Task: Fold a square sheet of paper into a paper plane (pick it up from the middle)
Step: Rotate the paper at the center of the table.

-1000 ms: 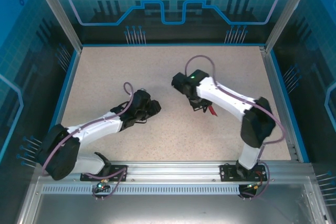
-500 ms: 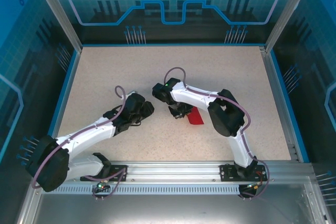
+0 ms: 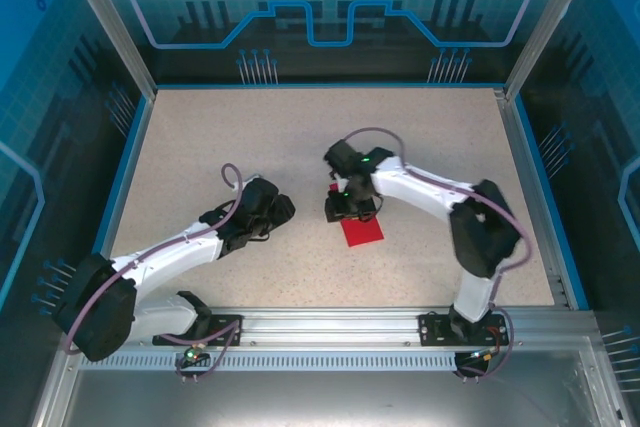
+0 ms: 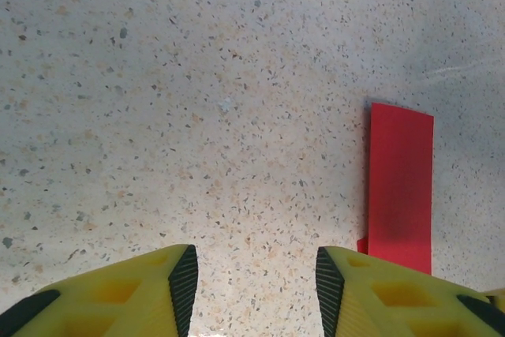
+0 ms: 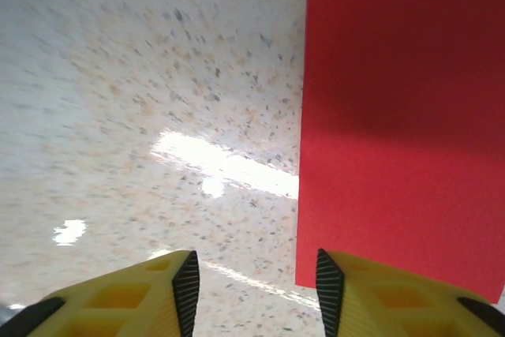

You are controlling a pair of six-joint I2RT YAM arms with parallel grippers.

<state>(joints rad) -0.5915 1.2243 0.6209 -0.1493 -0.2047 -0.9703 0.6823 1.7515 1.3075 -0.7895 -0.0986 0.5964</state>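
1. The right pincer (image 5: 256, 274) stands spread and empty; a second ago it was pinching the red paper.
2. The left pincer (image 4: 254, 270) is spread and empty, barely changed.
3. The square sheet of paper (image 3: 362, 231) now lies flat on the table (image 3: 200, 147), just beside the right pincer's fingertips.

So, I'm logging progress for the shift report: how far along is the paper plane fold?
Done: the first fold in half; the thin red square sheet of paper lies flat on the speckled table. In hand: nothing; the right gripper stands open at its edge, the left gripper open beside it. Left: the remaining folds.
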